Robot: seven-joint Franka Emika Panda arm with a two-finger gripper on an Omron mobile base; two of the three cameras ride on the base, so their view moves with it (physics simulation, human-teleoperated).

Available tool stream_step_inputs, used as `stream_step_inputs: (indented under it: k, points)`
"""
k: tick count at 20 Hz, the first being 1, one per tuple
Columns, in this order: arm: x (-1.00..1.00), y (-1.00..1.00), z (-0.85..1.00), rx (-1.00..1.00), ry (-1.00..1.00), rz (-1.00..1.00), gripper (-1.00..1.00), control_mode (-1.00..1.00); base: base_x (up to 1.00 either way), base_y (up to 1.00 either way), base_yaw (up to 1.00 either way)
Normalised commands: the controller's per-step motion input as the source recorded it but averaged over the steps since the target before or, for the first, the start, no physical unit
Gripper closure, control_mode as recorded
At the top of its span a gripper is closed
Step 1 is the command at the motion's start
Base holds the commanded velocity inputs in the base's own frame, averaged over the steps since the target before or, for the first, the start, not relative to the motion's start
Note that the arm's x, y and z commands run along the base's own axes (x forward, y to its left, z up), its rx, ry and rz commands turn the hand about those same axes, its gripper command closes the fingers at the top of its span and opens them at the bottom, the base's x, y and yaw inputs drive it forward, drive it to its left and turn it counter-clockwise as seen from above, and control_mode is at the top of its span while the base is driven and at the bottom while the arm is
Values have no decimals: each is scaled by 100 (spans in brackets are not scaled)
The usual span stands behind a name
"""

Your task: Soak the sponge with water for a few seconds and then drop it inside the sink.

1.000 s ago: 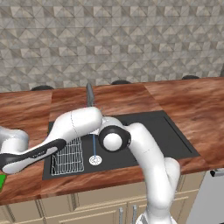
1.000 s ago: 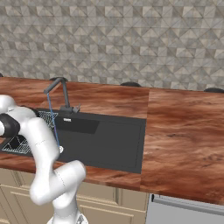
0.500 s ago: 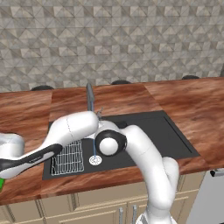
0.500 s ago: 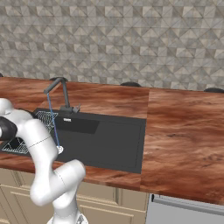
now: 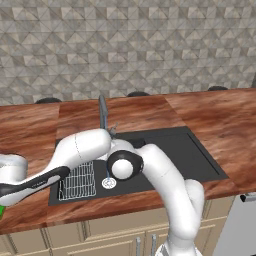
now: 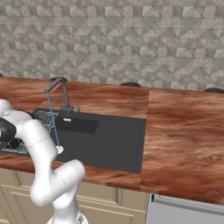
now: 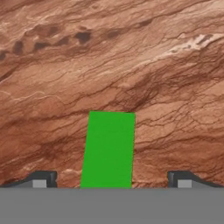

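Observation:
The sponge (image 7: pixel 108 151) lies flat on the brown wooden counter, its green face up, and a sliver of the sponge (image 5: pixel 1 211) shows at the left edge of the left base view. My gripper (image 7: pixel 111 181) hangs over it, open, with one fingertip (image 7: pixel 41 179) on each side of the sponge and a gap to both. The arm stretches far left of the black sink (image 5: pixel 175 155) (image 6: pixel 109 140). A thin stream of water (image 6: pixel 52 122) runs from the faucet down to the silver drain (image 6: pixel 59 149) (image 5: pixel 108 183).
A white wire rack (image 5: pixel 77 180) (image 6: pixel 43 118) lies in the sink's left part. The dark faucet (image 5: pixel 102 112) (image 6: pixel 61 89) stands behind the basin. Wooden counter (image 5: pixel 220 120) extends to the right, against a stone-tiled wall.
The arm has sunk slightly and reached a little further left over the counter. The sponge has not moved, and the water keeps running.

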Motion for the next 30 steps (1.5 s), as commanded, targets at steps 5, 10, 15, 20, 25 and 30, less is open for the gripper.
stream_step_inputs:
  k: [5, 10, 15, 20, 25, 30]
  points:
    - [4, 0, -15, 3, 0, 0, -100, -100, 0, 0, 0]
    - [14, 0, 0, 3, 0, 0, -100, -100, 0, 0, 0]
    - [17, 0, -15, 3, 1, 0, -100, -100, 0, 0, 0]
    - [11, 1, -24, 2, 2, 0, -100, -100, 0, 0, 0]
    - [1, 13, -9, 0, 1, 0, -100, -100, 0, 0, 0]
    - [0, 21, 0, 0, 1, 0, -100, -100, 0, 0, 0]
